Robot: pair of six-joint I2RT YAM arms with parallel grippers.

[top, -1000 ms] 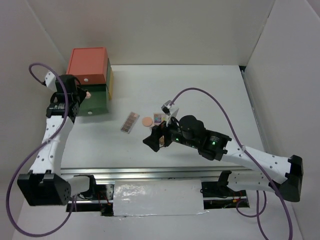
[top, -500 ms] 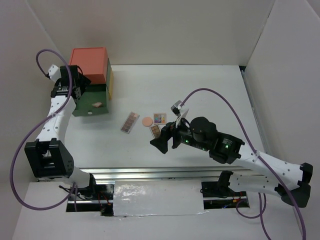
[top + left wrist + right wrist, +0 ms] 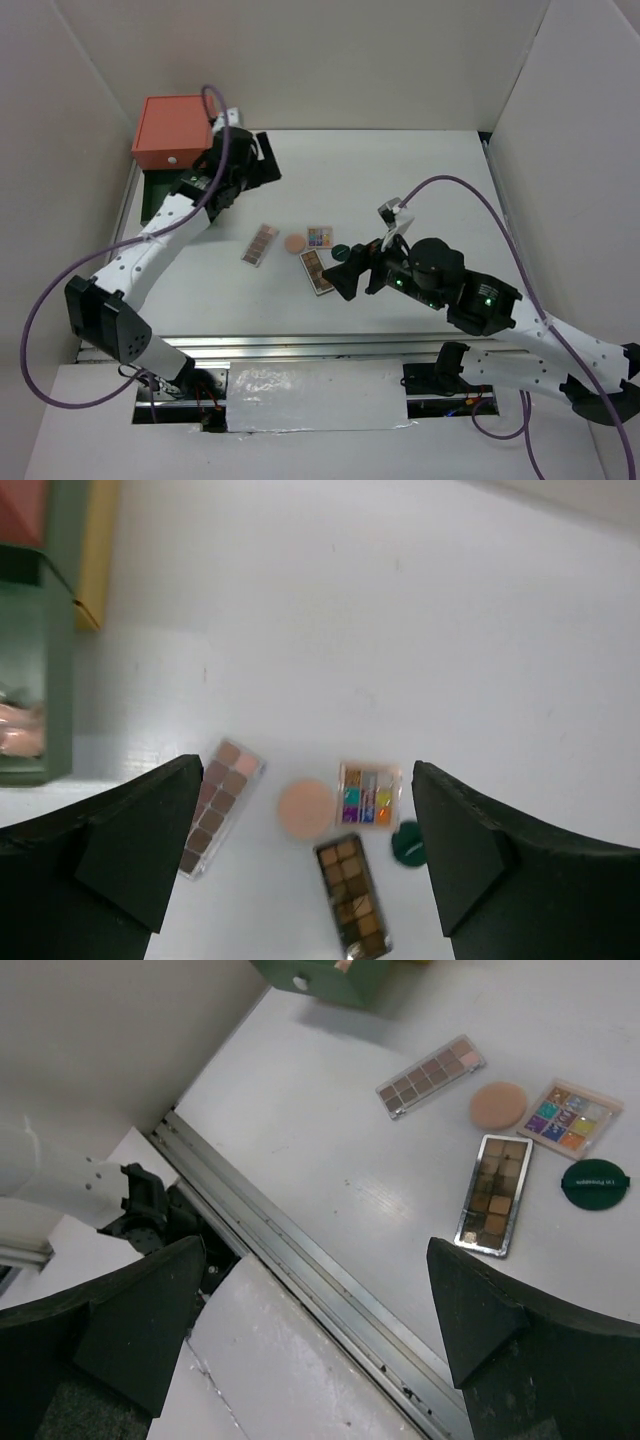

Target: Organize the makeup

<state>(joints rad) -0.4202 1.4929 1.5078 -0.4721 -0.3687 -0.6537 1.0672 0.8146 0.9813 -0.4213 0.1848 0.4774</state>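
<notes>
On the flat white table (image 3: pixel 400 170), a long pinkish eyeshadow palette (image 3: pixel 260 244), a round peach puff (image 3: pixel 294 242), a square multicolour palette (image 3: pixel 320 237), a dark green round compact (image 3: pixel 341 252) and a brown rectangular palette (image 3: pixel 317 271) are laid close together near the middle. A coral, green and yellow drawer box (image 3: pixel 170 130) is set at the far left corner.

We are looking at a robotics lab test cell: plain white panels (image 3: pixel 330 60) wall in a white table (image 3: pixel 420 170), an aluminium rail (image 3: pixel 300 345) runs along the lower frame, purple cables (image 3: pixel 437 180) loop about.
</notes>
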